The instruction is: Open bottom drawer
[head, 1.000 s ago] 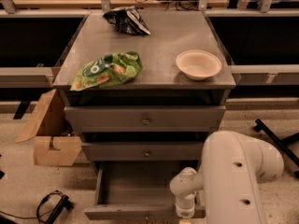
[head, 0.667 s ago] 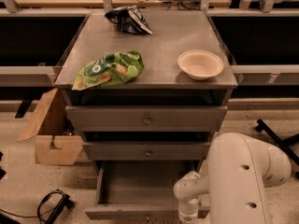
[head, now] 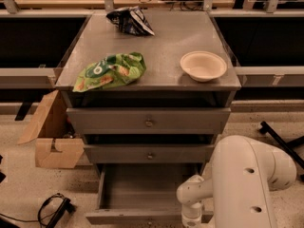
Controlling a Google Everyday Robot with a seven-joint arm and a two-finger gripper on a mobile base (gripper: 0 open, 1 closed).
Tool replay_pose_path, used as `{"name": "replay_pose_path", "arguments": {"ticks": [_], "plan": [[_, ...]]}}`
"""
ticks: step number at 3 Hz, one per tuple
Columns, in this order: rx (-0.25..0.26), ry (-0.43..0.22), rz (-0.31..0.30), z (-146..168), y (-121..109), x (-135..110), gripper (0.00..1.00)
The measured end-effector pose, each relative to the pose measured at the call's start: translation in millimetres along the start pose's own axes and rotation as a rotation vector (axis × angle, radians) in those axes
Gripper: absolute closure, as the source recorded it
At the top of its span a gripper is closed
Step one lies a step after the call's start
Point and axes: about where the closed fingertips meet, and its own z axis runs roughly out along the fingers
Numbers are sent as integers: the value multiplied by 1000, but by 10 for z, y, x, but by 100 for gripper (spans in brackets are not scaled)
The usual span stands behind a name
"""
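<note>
The bottom drawer (head: 142,190) juts well out from the foot of the cabinet (head: 161,46), grey inside bare, with the end effector (head: 192,219) low before the cabinet, right of centre, seemingly placed for pulling its front outward; whether it grips, I cannot tell.

The cabinet top (head: 161,44) and the bottom drawer (head: 142,186) look like dull grey metal. The green bag (head: 110,71) is glossy, crinkled plastic; the bowl (head: 203,65) is matt and pale. The gripper (head: 191,218), at the drawer's front edge, sits under a smooth white plastic arm (head: 247,184).
</note>
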Motion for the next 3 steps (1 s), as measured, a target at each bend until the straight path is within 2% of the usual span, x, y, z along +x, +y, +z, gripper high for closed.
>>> {"name": "replay_pose_path", "arguments": {"ticks": [1,3], "plan": [[-1,-2,1,-12,-1,-5,100],[-18,-15,16,-8,53,-21,100]]}}
